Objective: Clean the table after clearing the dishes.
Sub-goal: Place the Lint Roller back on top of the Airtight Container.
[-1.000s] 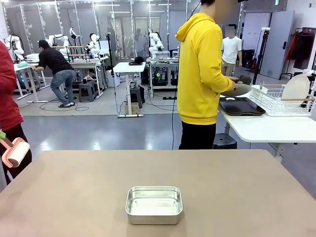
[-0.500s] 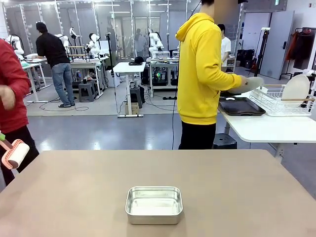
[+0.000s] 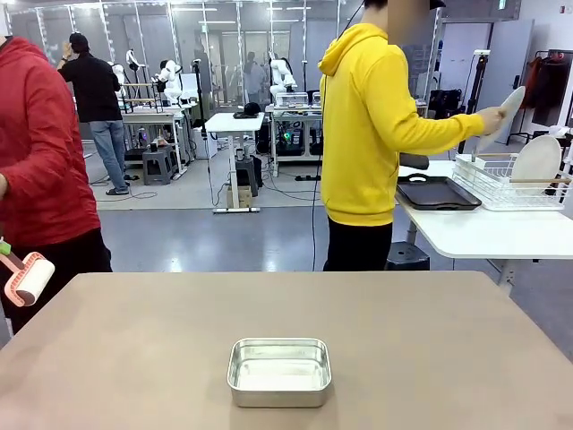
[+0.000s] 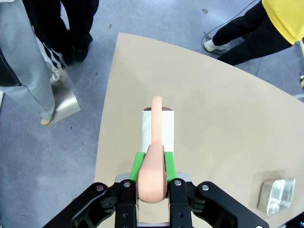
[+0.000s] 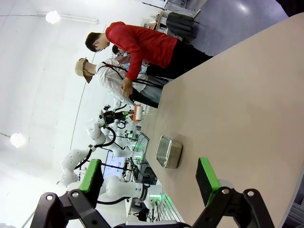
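Observation:
My left gripper [image 4: 153, 165] is shut on the pink handle of a lint roller [image 4: 156, 124], whose white roll hangs over the left end of the brown table [image 4: 213, 118]. In the front view the lint roller [image 3: 29, 279] hovers at the table's [image 3: 403, 340] far left edge. My right gripper [image 5: 149, 176] stands open with nothing between its green pads, high above the table [image 5: 237, 95]. At the white side table a person in a yellow hoodie holds a white plate [image 3: 511, 100] raised over a wire rack [image 3: 501, 184]. A second plate [image 3: 537, 161] stands in the rack. A dark tray [image 3: 439, 193] lies beside it.
A small steel pan [image 3: 279, 371] sits at the table's near middle, also in the left wrist view as the pan [image 4: 278, 195] and the right wrist view as the pan [image 5: 169, 151]. A person in red [image 3: 45, 170] stands close to the table's left corner.
The person in yellow has lifted the plate from above the tray up toward the rack. The person in red has stepped further in at the left. The roller has hardly moved.

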{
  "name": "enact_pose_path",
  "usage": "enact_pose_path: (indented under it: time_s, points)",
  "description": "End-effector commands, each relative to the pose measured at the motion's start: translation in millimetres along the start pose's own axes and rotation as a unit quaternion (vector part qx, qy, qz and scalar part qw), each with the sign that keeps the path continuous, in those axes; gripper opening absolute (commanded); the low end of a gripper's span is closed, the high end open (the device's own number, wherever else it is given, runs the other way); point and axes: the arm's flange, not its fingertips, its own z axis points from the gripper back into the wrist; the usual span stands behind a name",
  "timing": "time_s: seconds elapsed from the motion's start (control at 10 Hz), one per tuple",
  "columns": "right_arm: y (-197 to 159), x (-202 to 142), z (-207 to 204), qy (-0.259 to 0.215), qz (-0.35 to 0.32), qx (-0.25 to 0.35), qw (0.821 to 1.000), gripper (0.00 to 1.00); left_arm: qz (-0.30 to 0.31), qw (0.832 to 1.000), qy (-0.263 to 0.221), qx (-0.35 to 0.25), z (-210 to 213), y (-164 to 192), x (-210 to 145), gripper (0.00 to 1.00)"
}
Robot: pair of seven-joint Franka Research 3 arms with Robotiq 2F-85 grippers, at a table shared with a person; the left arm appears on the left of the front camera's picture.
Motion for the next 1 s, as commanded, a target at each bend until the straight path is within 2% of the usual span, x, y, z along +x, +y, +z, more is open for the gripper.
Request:
enact_pose_path:
  time_s: [0.0,0.4,0.5,0.7,0.9]
  points:
    - [4,-1,0,0.007,0.000,-0.002,1.000,1.00,-0.002,1.000,-0.007,0.005,1,3,0,0.21]
    - [4,-1,0,0.007,0.000,-0.002,1.000,1.00,0.000,1.000,0.000,0.000,0,0,0,0.21]
    - [4,-1,0,0.007,0.000,-0.002,1.000,1.00,-0.092,0.996,-0.020,0.003,15,-26,12,0.21]
    - [4,-1,0,0.007,0.000,-0.002,1.000,1.00,-0.228,0.974,-0.005,-0.001,28,-98,33,0.21]
    - [4,-1,0,0.007,0.000,-0.002,1.000,1.00,-0.372,0.928,0.022,-0.022,32,-184,33,0.21]
